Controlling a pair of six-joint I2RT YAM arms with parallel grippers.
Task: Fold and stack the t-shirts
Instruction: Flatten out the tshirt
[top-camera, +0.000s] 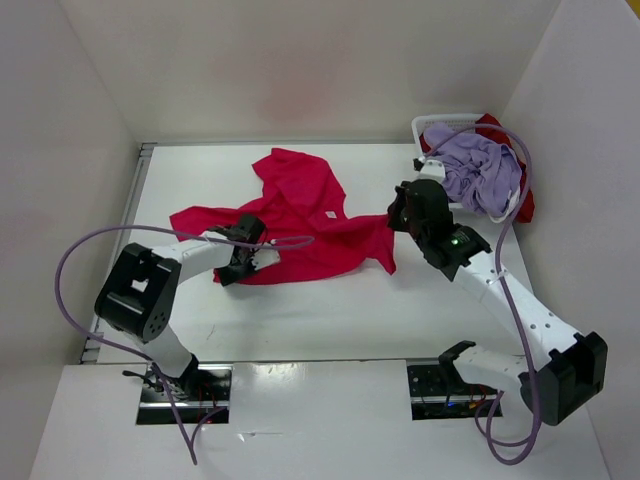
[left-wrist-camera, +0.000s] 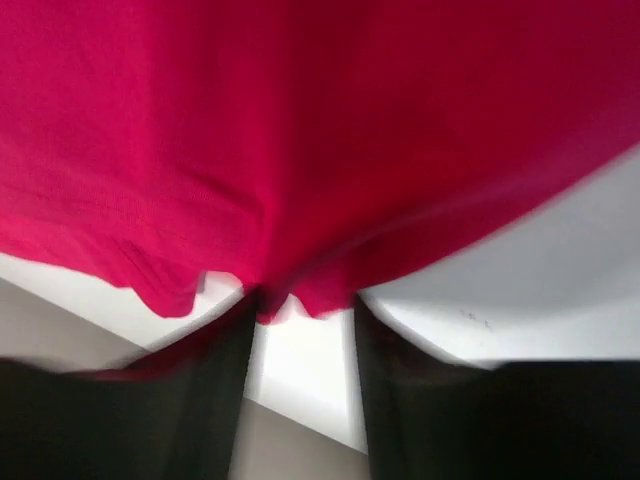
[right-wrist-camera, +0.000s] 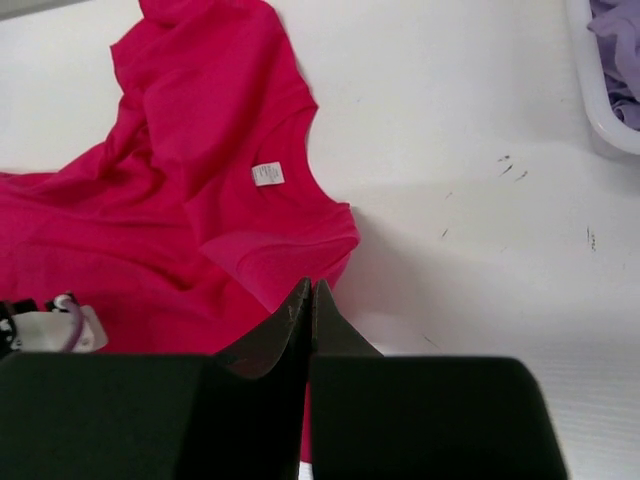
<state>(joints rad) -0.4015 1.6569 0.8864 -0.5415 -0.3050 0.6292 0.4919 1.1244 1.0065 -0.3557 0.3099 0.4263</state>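
A magenta-pink t-shirt (top-camera: 310, 215) lies spread and rumpled on the white table, neck label up. My left gripper (top-camera: 250, 262) is at its near hem. In the left wrist view the jaws (left-wrist-camera: 305, 310) stand apart with the hem (left-wrist-camera: 320, 130) draped at the fingertips. My right gripper (top-camera: 396, 212) is shut on the shirt's right edge (right-wrist-camera: 200, 200) and holds it up off the table. A lavender shirt (top-camera: 475, 170) and a dark red shirt (top-camera: 490, 122) sit in the basket. The cream white shirt is not in view.
The white lattice basket (top-camera: 440, 122) stands at the back right corner; its rim also shows in the right wrist view (right-wrist-camera: 600, 110). White walls enclose the table on the left, back and right. Purple cables loop off both arms.
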